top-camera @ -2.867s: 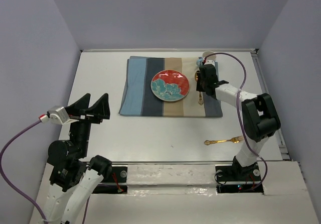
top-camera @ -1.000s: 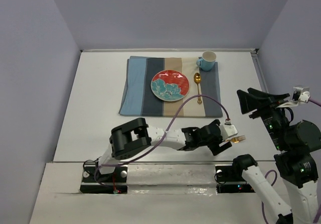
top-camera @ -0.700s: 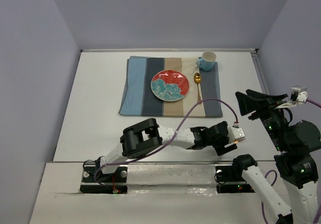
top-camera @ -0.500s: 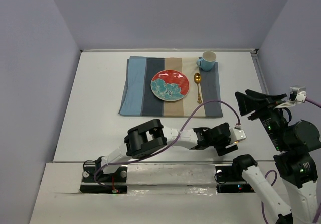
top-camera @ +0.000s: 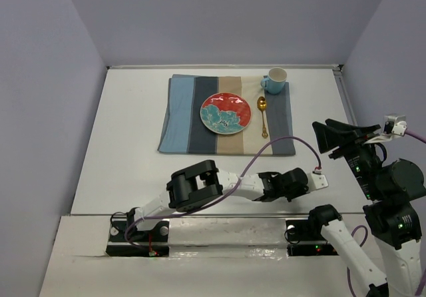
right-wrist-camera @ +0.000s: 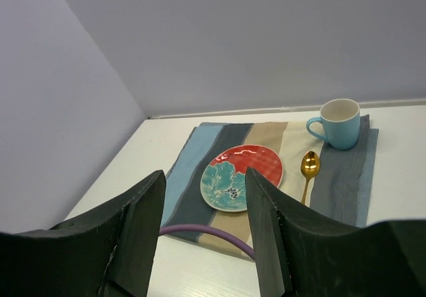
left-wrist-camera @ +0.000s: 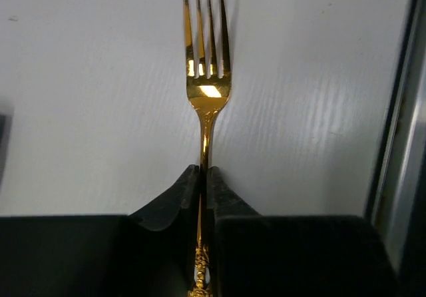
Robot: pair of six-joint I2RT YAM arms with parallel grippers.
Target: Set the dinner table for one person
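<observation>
Left claw (left-wrist-camera: pixel 202 177) had reached across over the last few seconds and clamped the fork (left-wrist-camera: pixel 205 77) handle, tines ahead of it, fork probably still flat on the worktop (left-wrist-camera: pixel 80 77) underneath, so lift comes next.

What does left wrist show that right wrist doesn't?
Only left wrist: the gold fork, its handle pinched in the left gripper's shut jaws, tines pointing away. Only right wrist: the striped mat carrying the red and teal plate, gold spoon and blue mug, a purple cable, and the right gripper with jaws open and empty. Both: the white dinner table.
</observation>
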